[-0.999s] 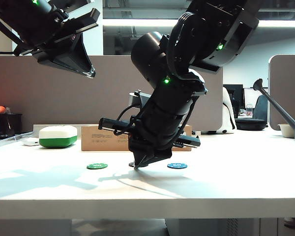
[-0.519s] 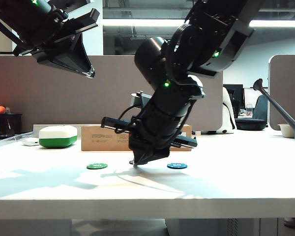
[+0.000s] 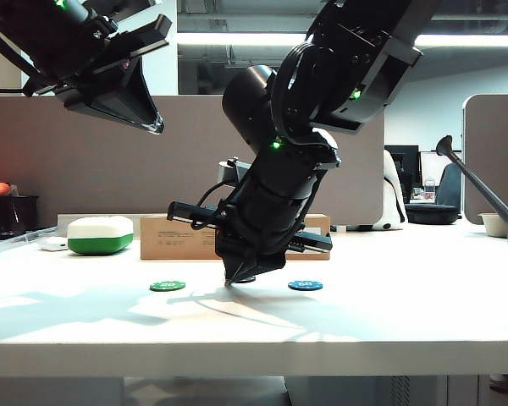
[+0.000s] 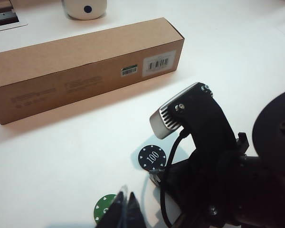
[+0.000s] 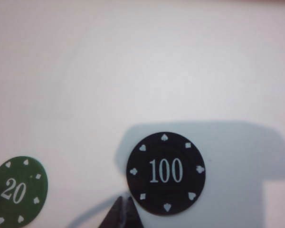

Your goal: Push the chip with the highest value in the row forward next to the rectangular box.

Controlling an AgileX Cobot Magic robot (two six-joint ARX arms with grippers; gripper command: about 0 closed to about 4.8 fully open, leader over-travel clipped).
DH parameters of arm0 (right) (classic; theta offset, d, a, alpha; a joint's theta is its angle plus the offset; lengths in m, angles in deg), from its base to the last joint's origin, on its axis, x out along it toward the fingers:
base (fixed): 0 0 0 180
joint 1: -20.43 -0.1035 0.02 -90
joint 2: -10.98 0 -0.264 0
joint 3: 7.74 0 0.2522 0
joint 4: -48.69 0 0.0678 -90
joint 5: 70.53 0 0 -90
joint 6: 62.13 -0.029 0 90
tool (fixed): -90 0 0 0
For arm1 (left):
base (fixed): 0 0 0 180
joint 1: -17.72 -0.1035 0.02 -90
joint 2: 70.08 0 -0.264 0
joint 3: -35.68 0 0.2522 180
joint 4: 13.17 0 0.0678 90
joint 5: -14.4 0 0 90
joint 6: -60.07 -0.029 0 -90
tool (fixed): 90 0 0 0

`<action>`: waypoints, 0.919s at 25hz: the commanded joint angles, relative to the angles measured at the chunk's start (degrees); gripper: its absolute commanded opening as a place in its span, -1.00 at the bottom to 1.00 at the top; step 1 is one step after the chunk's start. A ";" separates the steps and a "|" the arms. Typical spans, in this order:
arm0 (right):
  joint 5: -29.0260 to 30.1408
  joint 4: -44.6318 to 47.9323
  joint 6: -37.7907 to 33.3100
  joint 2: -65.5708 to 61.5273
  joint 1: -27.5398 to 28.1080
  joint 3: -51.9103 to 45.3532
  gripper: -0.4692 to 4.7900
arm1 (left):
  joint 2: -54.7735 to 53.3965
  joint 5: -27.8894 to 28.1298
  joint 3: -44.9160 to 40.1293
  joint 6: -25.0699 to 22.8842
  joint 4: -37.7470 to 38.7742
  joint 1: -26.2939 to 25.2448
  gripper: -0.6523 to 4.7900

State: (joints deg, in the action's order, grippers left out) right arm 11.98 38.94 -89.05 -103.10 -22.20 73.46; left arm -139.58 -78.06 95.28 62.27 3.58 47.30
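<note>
Right claw (image 5: 123, 209) pitched steeply down, tips together, touching edge of black chip (image 5: 166, 172) on bench (image 3: 364, 313). Left claw (image 4: 124, 209) raised high, tips together.

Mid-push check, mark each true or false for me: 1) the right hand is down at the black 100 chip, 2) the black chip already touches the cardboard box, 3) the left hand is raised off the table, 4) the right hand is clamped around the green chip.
1) True: the right hand, fingers together, is at the table by the edge of the black 100 chip.
2) False: bare table separates the chip from the cardboard box.
3) True: the left hand hangs high above the table.
4) False: the green chip lies free, apart from the right hand.
</note>
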 commanded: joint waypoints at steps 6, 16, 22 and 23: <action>-3.13 -0.61 0.35 0.04 0.39 -0.02 -0.84 | 0.15 -0.15 0.11 -0.22 -0.48 -0.02 -0.78; -0.72 0.94 0.13 0.00 3.87 0.02 -0.84 | 0.15 -0.15 0.11 -0.22 -0.50 -0.02 -0.78; 0.09 0.59 0.07 -0.07 3.15 0.04 -0.84 | 0.15 -0.15 0.11 -0.22 -0.50 -0.02 -0.78; 0.15 0.61 -0.13 -0.07 3.02 0.04 -0.84 | 0.15 -0.15 0.11 -0.22 -0.50 -0.02 -0.78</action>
State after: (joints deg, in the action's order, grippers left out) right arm 11.92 39.57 -89.07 -103.12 -18.93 73.44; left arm -139.58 -78.04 95.28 62.27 3.58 47.30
